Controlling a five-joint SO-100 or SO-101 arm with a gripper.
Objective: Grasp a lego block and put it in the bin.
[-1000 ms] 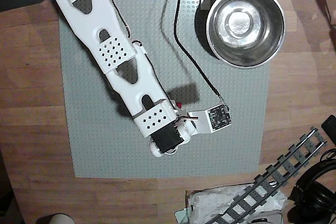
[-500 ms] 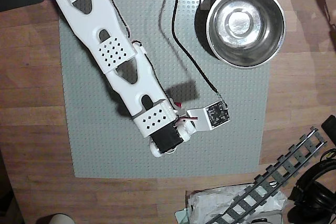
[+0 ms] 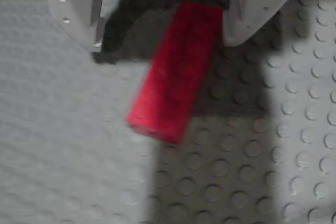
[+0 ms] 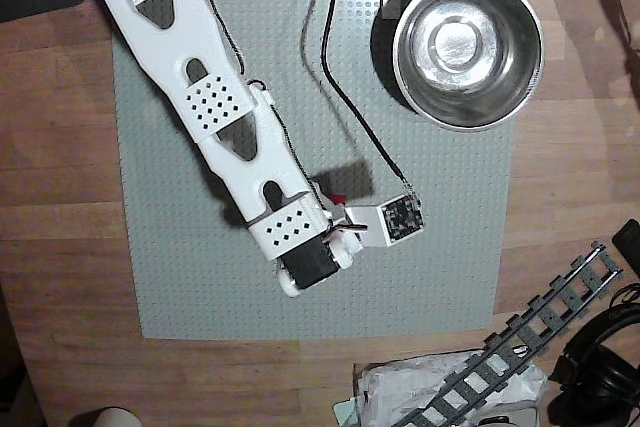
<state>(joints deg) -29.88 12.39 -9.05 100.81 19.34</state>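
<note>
Jaws spread, ungripped; gripper (image 3: pixel 163 40) straddles lego block (image 3: pixel 176 72), touching 1 finger (image 3: pixel 257 9). Long axis runs diagonally through gap. Needs closing.

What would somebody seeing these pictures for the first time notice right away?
In the wrist view, the red lego block fills the middle, lying tilted on the grey studded baseplate between the open jaws of the gripper. In the overhead view, the white arm stretches diagonally from the top left across the baseplate, almost hiding the block. The shiny steel bowl, empty, sits at the baseplate's top right corner.
</note>
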